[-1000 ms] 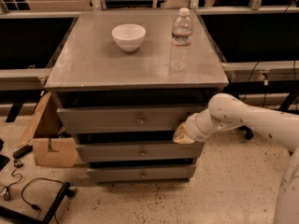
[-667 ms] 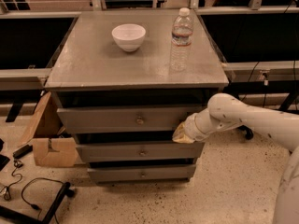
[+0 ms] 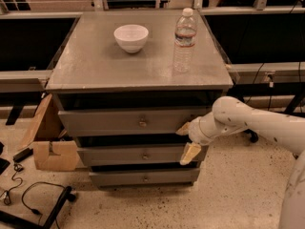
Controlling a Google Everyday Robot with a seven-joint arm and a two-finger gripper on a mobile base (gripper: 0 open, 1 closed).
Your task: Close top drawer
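Note:
The top drawer [image 3: 128, 121] is the uppermost grey front of the cabinet, with a small round knob [image 3: 142, 123] at its centre. It stands a little way out, with a dark gap between it and the cabinet top. My gripper [image 3: 182, 145] is at the right end of the drawer front, on the white arm that comes in from the right. Its two tan fingers are spread apart. The upper finger [image 3: 184, 128] lies against the drawer's right front edge. The lower finger [image 3: 190, 152] points down over the middle drawer.
A white bowl [image 3: 131, 37] and a clear water bottle [image 3: 184, 40] stand on the cabinet top [image 3: 95, 66]. Two shorter drawers [image 3: 138, 155] sit below. A cardboard box [image 3: 50, 149] and cables [image 3: 33, 197] lie on the floor to the left.
The gripper's fingers have spread apart, the lower one swinging down. The arm and the drawer have hardly moved.

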